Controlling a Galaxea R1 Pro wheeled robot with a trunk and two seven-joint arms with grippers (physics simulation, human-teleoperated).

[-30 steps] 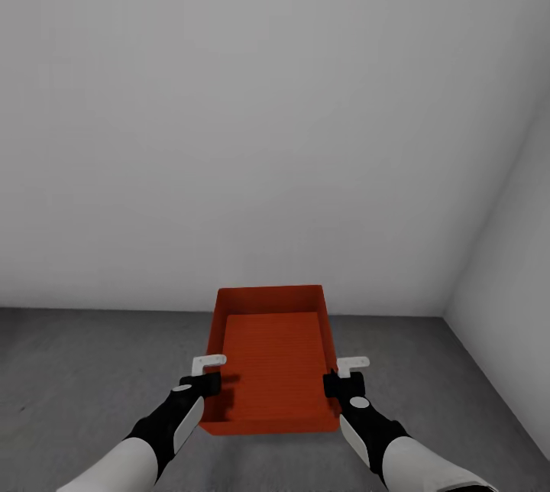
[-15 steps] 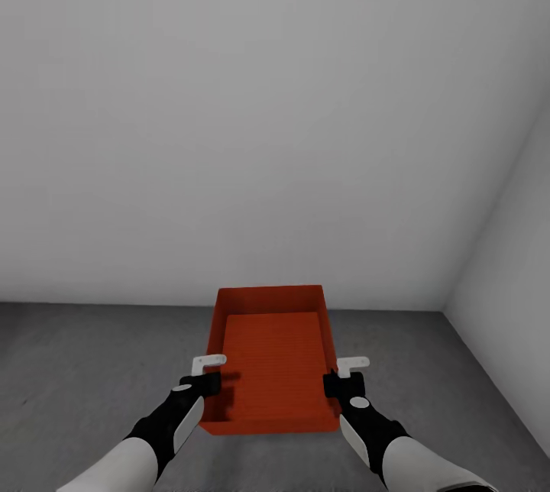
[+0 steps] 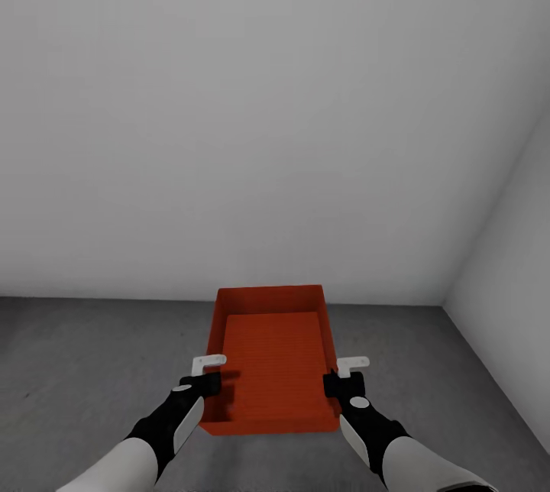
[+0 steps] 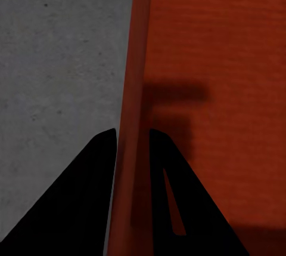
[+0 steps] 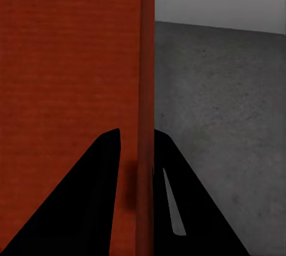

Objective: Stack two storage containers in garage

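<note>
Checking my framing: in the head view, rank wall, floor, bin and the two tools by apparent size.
1. Back wall
2. Floor
3. Bin
4. Left tool and right tool: they look alike, so no ranking between them.

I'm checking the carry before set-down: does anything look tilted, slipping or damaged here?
Nothing stands out. The storage container sits level between both grippers, the left gripper and right gripper each pinching a side wall. The bin looks intact and empty, above the concrete floor.

Orange-red storage container (image 3: 271, 358); mottled dark grey floor (image 3: 76, 370); pale grey walls (image 3: 229, 118); black pincers
</note>
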